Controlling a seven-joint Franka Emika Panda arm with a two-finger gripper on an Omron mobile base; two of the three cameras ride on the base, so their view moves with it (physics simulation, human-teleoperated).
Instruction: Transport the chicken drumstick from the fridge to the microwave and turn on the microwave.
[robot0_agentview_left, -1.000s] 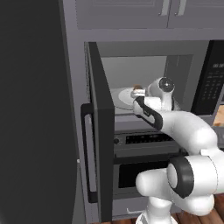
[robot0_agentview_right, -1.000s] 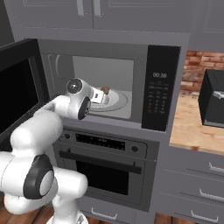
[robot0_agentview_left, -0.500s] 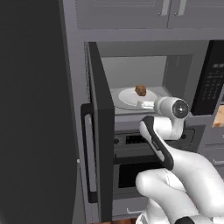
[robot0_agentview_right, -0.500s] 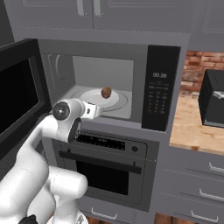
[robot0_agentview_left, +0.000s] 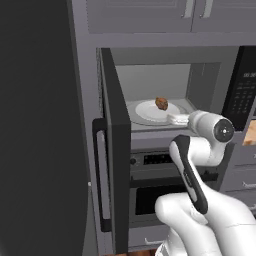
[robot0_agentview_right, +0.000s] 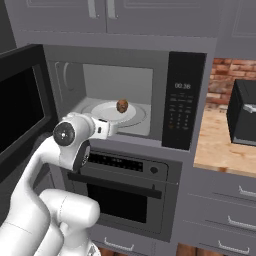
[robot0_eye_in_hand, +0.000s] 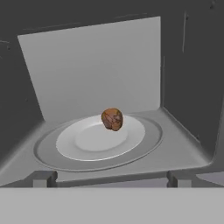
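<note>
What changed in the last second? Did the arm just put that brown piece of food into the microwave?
Yes. A second ago the gripper was inside the microwave over the turntable; it has now pulled back out to the front of the opening, jaws open and empty. The chicken drumstick was let go and lies on the white plate. The microwave door stayed open.
</note>
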